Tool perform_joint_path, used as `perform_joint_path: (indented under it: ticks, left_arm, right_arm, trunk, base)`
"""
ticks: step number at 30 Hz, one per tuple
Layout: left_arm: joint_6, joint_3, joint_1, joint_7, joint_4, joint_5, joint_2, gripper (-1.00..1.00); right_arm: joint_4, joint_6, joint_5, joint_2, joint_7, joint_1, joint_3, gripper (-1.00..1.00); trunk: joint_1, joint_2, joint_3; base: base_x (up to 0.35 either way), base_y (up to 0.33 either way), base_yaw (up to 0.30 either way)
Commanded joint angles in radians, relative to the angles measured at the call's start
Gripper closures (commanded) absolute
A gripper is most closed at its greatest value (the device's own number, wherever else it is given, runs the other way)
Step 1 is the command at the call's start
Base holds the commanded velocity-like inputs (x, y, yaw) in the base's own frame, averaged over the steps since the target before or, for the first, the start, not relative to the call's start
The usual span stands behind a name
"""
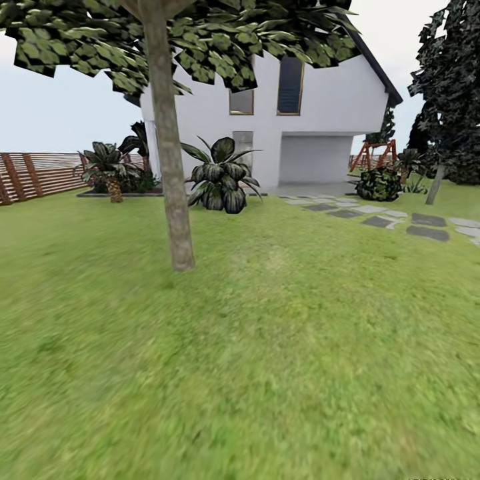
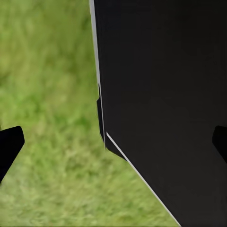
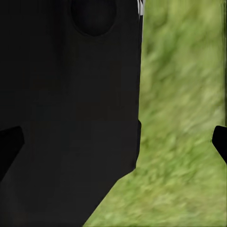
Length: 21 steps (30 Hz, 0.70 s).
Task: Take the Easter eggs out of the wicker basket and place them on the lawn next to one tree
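Observation:
A tree with a pale grey-green bare trunk (image 1: 170, 167) stands left of centre on the lawn (image 1: 267, 347), its leafy crown overhead. The Easter eggs and the wicker basket are out of view. In the left wrist view my left gripper (image 2: 113, 142) is open, its dark fingertips (image 2: 9, 144) far apart over grass, with nothing between them. My right gripper (image 3: 116, 142) is open too, fingertips (image 3: 220, 142) spread wide and empty. A black part of my body (image 2: 165, 94) hangs beside each gripper.
A white house (image 1: 320, 120) stands behind the lawn, with broad-leaved plants (image 1: 220, 177) at its wall. A brown slat fence (image 1: 37, 175) runs on the left. Grey stepping stones (image 1: 400, 223), a bush (image 1: 379, 183) and a dark cypress-like tree (image 1: 453, 87) are on the right.

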Motion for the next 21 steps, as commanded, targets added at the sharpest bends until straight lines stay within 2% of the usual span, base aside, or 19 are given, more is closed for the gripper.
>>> perform_joint_path:
  ticks: [1, 21]
  left_arm:
    - [0.0, 0.0, 0.001, 0.0, -0.003, -0.005, 0.0, -1.0]
    - [0.0, 0.0, 0.001, 0.001, -0.002, -0.005, 0.0, -1.0]
  right_arm:
    - [0.0, 0.001, 0.0, 0.0, -0.001, 0.0, 0.0, -1.0]
    - [0.0, 0.001, 0.0, -0.001, -0.002, 0.0, 0.0, -1.0]
  trunk:
    - [0.0, 0.0, -0.001]
    - [0.0, 0.0, -0.001]
  base:
    - [0.27, -0.19, -0.3]
    - [0.27, -0.19, -0.3]
